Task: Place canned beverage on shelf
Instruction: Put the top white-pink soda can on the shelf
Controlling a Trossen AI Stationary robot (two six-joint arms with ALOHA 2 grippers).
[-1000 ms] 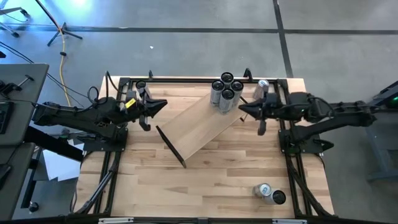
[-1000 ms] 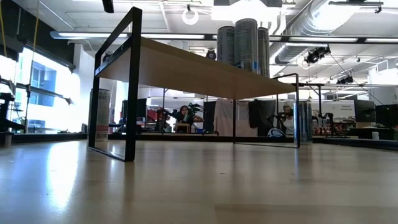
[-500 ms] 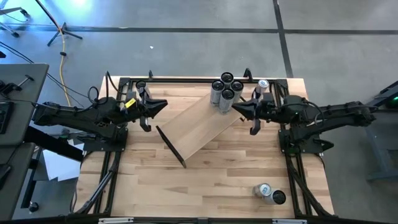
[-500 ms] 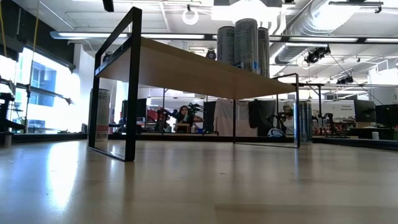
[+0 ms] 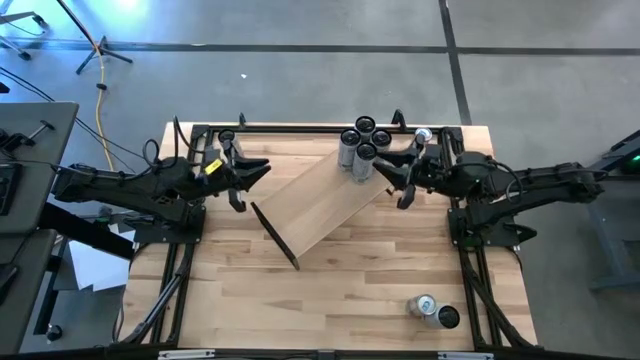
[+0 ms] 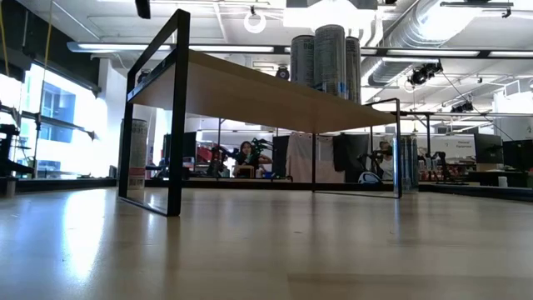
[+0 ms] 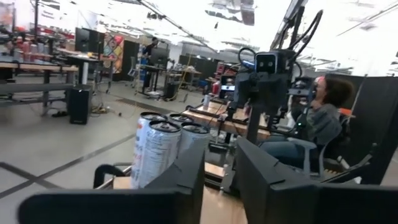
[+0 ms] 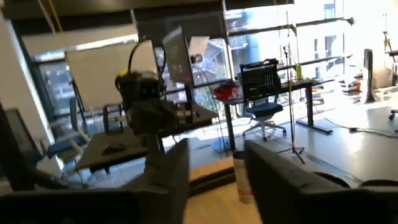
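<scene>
Reaching inward since a second ago, the right gripper [image 5: 378, 170], fingers apart, nears four cans [image 5: 364, 146] on the shelf [image 5: 320, 205]. Two cans [image 5: 434, 311] lie nearest, unplaced; left gripper [image 5: 258, 170], parted, waits.

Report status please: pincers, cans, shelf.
Left pincer open, empty, left of shelf. Right pincer open, empty, beside the four cans on the shelf. Spare cans: one far right, two near right. Nothing in the way.
</scene>
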